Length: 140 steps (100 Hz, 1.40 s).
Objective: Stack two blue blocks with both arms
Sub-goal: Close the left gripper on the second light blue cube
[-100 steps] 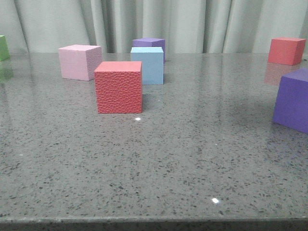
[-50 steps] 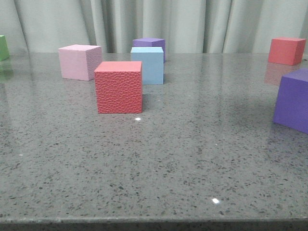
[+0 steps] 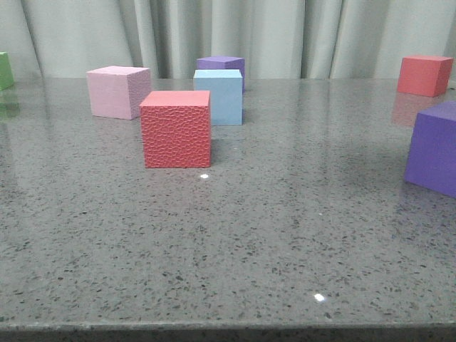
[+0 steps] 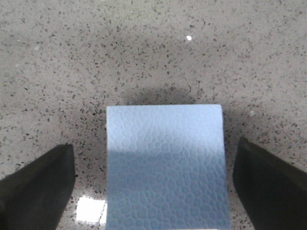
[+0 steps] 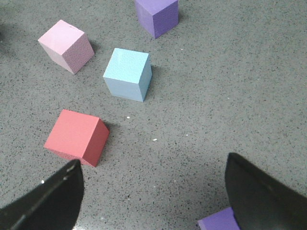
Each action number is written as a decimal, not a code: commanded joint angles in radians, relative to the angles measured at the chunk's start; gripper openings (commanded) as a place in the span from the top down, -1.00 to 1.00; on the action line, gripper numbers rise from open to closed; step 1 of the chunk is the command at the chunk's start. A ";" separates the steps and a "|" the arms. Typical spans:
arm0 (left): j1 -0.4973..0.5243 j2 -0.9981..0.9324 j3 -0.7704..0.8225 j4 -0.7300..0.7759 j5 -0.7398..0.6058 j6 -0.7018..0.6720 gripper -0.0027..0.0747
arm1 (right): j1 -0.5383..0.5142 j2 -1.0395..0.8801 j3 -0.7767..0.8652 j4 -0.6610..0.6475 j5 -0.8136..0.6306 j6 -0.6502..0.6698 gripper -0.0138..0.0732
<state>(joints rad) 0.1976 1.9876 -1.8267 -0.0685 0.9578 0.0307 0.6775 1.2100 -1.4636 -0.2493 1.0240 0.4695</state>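
Observation:
One pale blue block [image 3: 218, 96] stands on the grey table behind a red cube; it also shows in the right wrist view [image 5: 127, 73]. In the left wrist view a second blue block [image 4: 165, 158] rests on the table between the two dark fingers of my left gripper [image 4: 153, 191], which is open, with a gap on each side of the block. My right gripper [image 5: 153, 201] is open and empty, high above bare table, well short of the first blue block. Neither gripper shows in the front view.
A red cube [image 3: 176, 128], a pink cube [image 3: 117, 91] and a purple cube [image 3: 221, 64] stand close round the blue block. Another purple cube [image 3: 434, 146] and a red cube [image 3: 424, 75] stand at the right, and a green cube [image 3: 6, 70] at the left edge.

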 commanded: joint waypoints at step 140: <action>-0.055 -0.045 -0.252 -0.042 0.165 -0.065 0.41 | -0.002 -0.132 0.016 -0.211 -0.033 0.074 -0.70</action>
<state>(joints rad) 0.1686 1.9985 -1.9992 -0.0917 1.1144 0.0000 0.6775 1.1293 -1.4498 -0.3698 1.0324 0.5179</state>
